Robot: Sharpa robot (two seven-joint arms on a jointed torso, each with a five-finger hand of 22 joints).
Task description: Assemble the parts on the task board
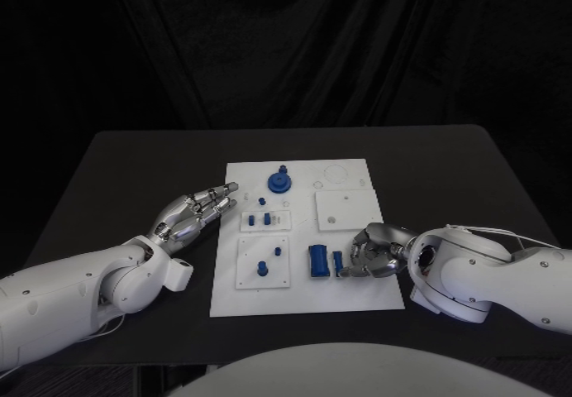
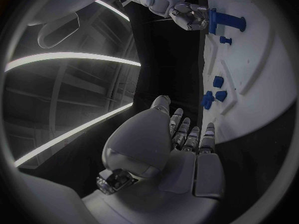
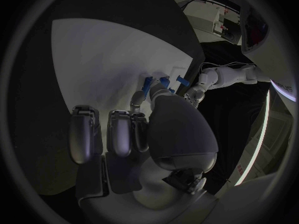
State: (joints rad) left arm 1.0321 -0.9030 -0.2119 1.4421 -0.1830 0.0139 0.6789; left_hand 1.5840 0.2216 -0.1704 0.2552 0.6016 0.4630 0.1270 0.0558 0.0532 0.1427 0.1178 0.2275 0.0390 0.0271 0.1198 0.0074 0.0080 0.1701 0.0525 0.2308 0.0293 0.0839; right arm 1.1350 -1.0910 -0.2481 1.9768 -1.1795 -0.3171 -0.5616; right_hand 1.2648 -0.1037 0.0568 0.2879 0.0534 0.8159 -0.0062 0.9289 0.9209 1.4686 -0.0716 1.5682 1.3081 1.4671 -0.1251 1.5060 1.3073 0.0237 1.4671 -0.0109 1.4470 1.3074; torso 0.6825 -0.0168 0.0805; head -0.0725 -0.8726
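The white task board [image 1: 345, 289] lies mid-table. On it stand a round blue part [image 1: 279, 180] at the far end and several small blue pegs [image 1: 262, 220] on the raised plates along its left side. A thick blue cylinder [image 1: 318, 259] and a slim blue piece [image 1: 339, 263] lie near the board's right front. My right hand [image 1: 375, 251] is curled above the board, its fingertips in line with the slim piece [image 2: 213, 21] in the head view; whether it grips the piece is not clear. My left hand [image 1: 197, 211] hovers at the board's left edge with its fingers stretched out, holding nothing.
A square white plate [image 1: 345, 207] sits on the board's right side, above my right hand. The black table [image 1: 131, 174] extends on both sides of the board. My left forearm [image 1: 83, 289] crosses the near left corner.
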